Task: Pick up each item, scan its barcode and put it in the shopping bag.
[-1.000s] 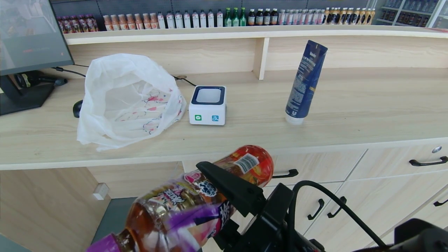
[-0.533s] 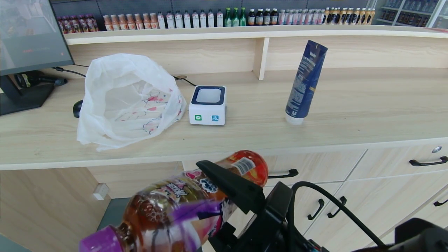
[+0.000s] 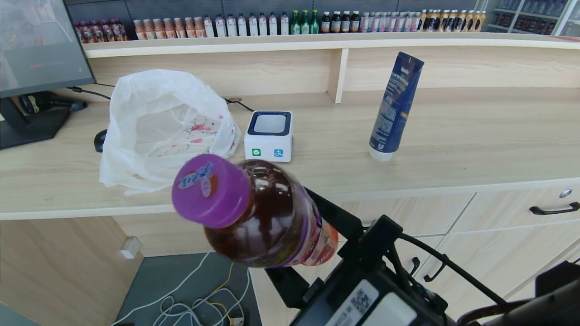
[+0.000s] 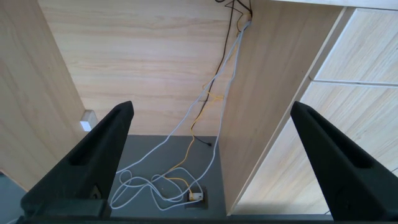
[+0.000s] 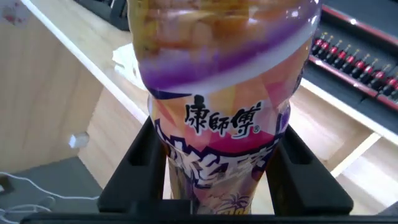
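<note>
I have my right gripper [image 3: 308, 246] clamped on the tea bottle [image 3: 267, 217], purple cap [image 3: 210, 190] tilted up toward the head camera. Beyond it on the counter [image 3: 317, 176] sit the shopping bag [image 3: 158, 131] ahead-left, the scanner [image 3: 269, 136] ahead and 1 blue tube [image 3: 396, 106] ahead-right. My left gripper [image 4: 214, 162] hangs spread wide below the counter

The left pincer [image 4: 211, 111] hangs wide open above loose cables [image 4: 149, 185] on the dark floor [image 4: 208, 177], between pale wooden panels [image 4: 143, 50].

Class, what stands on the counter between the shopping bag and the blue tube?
The white barcode scanner, close beside the bag; the head view shows it.
</note>
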